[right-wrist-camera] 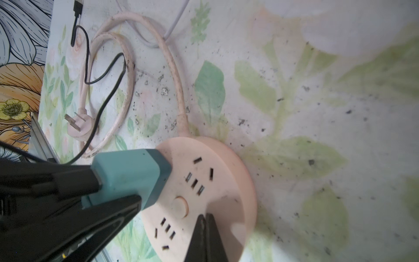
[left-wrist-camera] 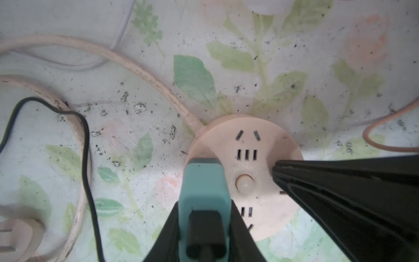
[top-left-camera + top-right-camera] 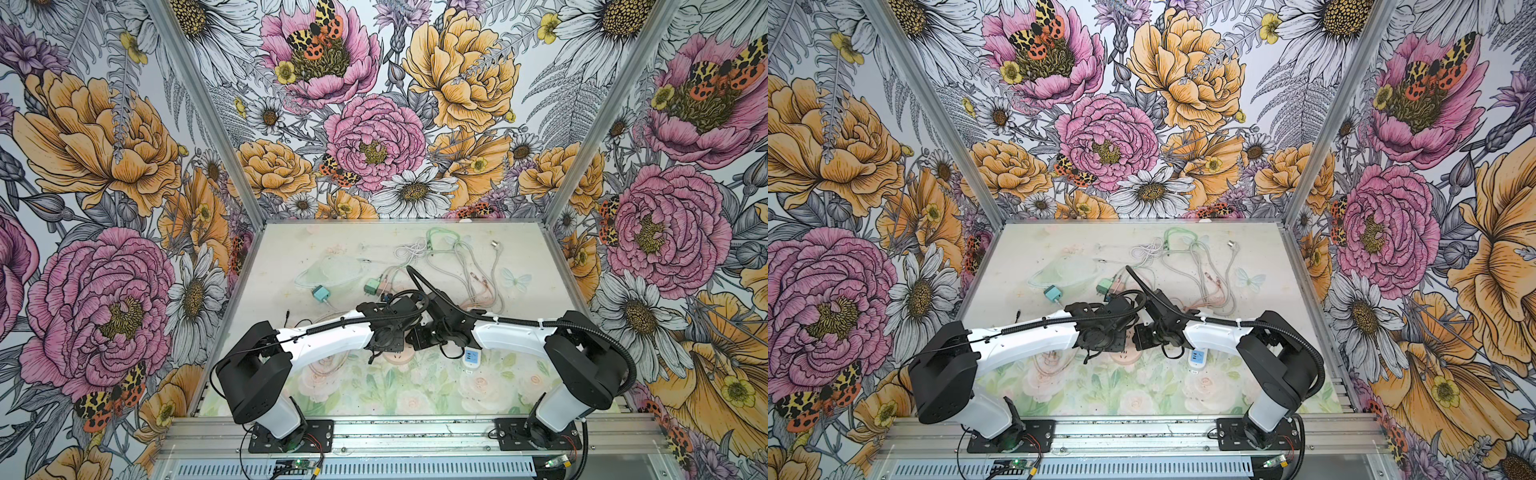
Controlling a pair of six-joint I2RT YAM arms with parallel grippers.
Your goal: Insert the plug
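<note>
The left pincer (image 2: 205, 204) pinches the teal plug (image 2: 204, 179) by its flanks. A black lead (image 2: 205, 233) is seated in the plug's back end. The plug's nose lies tilted on the rim of the round pink socket (image 2: 249, 140), just beside the centre button (image 2: 244, 183). Its prongs are hidden under the body, so I cannot tell whether they have met any slots. The right pincer (image 1: 205, 221), jaws pressed together, bears tip-down on the socket face past the button, seemingly pinning it. Judgement: bring the plug upright over one slot pair and square the prongs to it. Then press straight down while the pinning tip keeps the disc from sliding or tipping. Around: the socket's pink cord (image 2: 136, 65) loops off to its loose three-pin plug (image 1: 78, 127), and the black lead crosses it. Further up the table (image 3: 282, 241) lie a spare teal charger (image 3: 321, 295) and a cable tangle (image 3: 461, 257), well apart. The closed tip crowds the slots nearest it.
</note>
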